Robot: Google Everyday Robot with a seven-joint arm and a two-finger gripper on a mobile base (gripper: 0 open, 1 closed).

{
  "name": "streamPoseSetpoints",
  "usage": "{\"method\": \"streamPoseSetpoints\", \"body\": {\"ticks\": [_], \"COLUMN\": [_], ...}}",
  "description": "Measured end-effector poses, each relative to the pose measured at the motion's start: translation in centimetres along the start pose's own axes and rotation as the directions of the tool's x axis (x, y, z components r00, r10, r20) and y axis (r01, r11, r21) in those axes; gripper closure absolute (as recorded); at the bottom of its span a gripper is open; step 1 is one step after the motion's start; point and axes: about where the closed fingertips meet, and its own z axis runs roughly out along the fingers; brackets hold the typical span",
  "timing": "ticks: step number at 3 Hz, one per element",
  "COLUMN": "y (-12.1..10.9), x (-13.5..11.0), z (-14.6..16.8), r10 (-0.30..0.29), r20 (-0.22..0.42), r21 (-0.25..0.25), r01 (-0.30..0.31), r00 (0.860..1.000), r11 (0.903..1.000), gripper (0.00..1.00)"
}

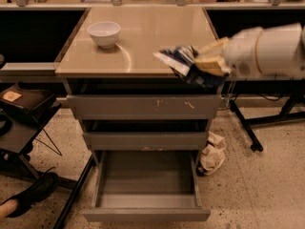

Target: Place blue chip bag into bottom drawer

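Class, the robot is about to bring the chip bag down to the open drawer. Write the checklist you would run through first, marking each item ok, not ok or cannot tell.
1. The claw grips the blue chip bag: ok, the bag hangs off the cabinet top's front right edge.
2. The bottom drawer is pulled out: ok.
3. The drawer floor is free for the bag: ok, nothing shows in it.
4. The bag is over the drawer opening: not ok, it is up at tabletop level, toward the right side.
5. The beige rag is out of the way: ok, it lies on the floor outside the drawer's right wall.
6. The white bowl is clear of the arm: ok, it sits at the far left.
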Motion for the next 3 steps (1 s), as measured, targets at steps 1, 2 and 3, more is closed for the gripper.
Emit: {"method": "streamPoseSetpoints", "body": {"ticks": [1, 2, 3], "y": [3.8, 7.6, 7.6], "x": [11.4, 14.7, 14.7], "z": [3.0, 4.8, 4.8], "r10": [0.144, 0.181, 0.180], "r20": [-0.045, -0.090, -0.090], "r21": [-0.019, -0.086, -0.085], "r01": [-0.145, -0.188, -0.187], "r00": [0.989, 0.979, 0.980], "r11": [0.9892, 0.9784, 0.9786], "gripper": [1.00, 1.00, 1.00]}}
